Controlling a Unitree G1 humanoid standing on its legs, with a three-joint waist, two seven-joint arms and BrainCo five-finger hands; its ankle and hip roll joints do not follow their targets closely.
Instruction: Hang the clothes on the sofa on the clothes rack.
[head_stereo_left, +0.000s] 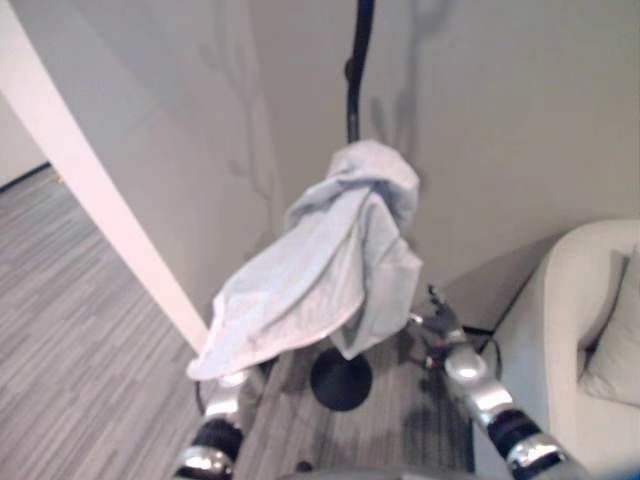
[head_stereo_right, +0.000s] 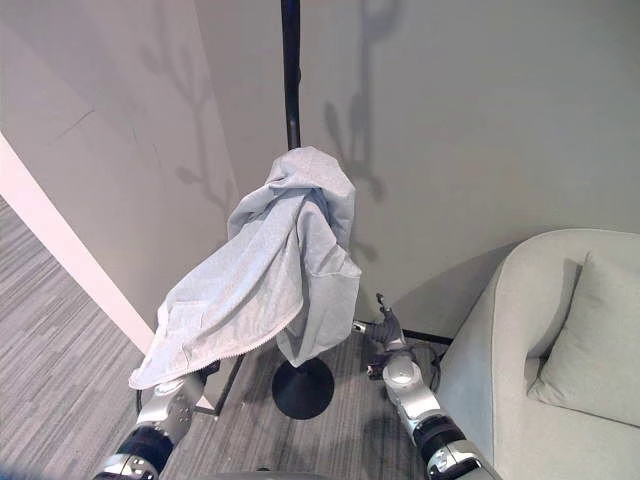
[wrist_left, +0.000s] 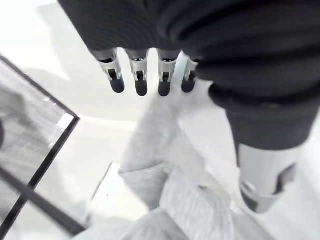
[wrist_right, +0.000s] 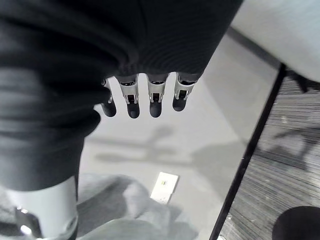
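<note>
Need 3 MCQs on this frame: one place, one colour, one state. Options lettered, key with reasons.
1. Where is the garment?
A. draped on the clothes rack
B. on the sofa
C. on the floor

2. What colour is the garment?
A. red
B. light grey-blue
C. black

3. How does the right hand stand?
A. clenched on cloth
B. round the rack's pole
C. open, holding nothing

Key: 1 A, it hangs partway up the rack and trails down toward the left arm. 2 B, pale grey-blue in both eye views. 3 C, its wrist view shows straight fingers with only wall past them.
</note>
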